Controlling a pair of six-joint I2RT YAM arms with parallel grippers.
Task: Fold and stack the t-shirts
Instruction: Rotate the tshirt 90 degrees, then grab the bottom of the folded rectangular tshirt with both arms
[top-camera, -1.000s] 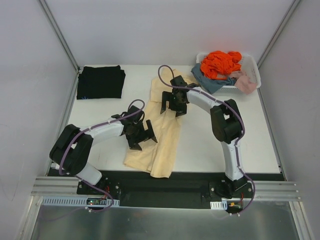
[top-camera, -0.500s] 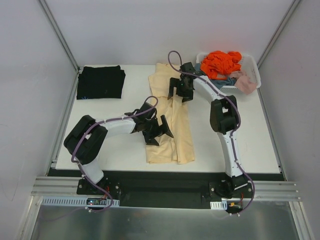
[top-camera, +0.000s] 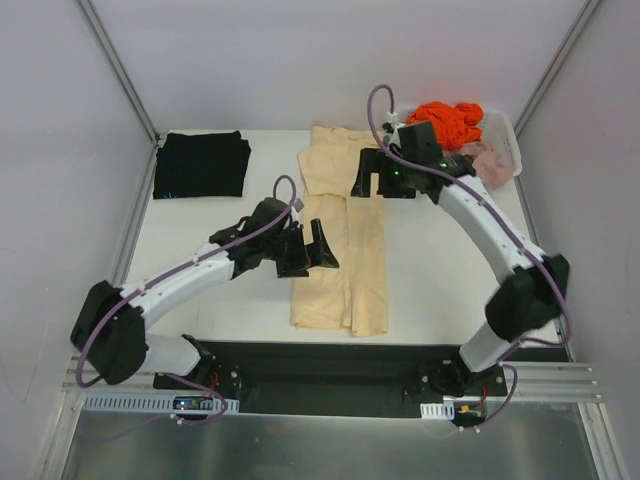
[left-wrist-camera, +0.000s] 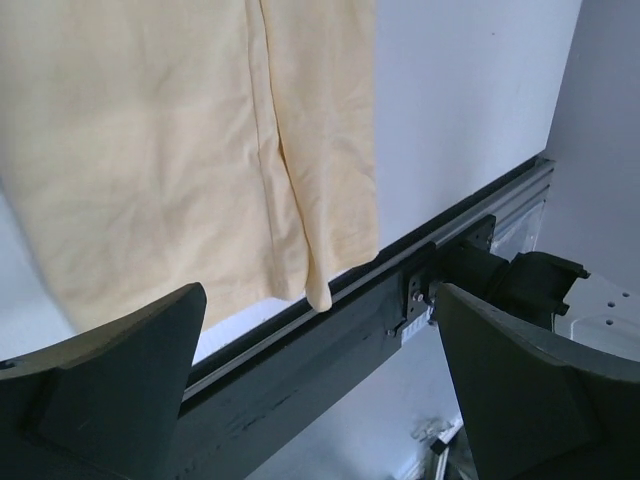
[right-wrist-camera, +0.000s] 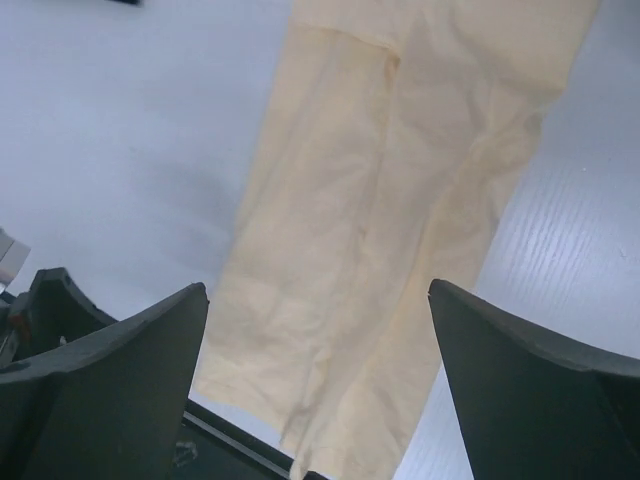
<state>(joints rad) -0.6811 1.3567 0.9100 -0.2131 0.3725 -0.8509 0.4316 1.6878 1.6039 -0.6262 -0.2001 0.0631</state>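
The cream-yellow t-shirt (top-camera: 342, 240) lies folded into a long strip down the middle of the table, from the back to the front edge. It shows in the left wrist view (left-wrist-camera: 180, 130) and the right wrist view (right-wrist-camera: 390, 230). The black t-shirt (top-camera: 201, 164) lies folded at the back left. My left gripper (top-camera: 312, 250) is open and empty, above the strip's left side. My right gripper (top-camera: 374, 178) is open and empty, above the strip's far right part.
A white slotted basket (top-camera: 505, 135) at the back right holds an orange cloth (top-camera: 442, 123) and other clothes. The table's dark front rail (left-wrist-camera: 330, 330) runs just beyond the shirt's near end. Grey walls stand on both sides.
The shirt has been drawn out straight along the table. Both grippers have let go of it and lifted; the right one moved back and right, the left one up a little.
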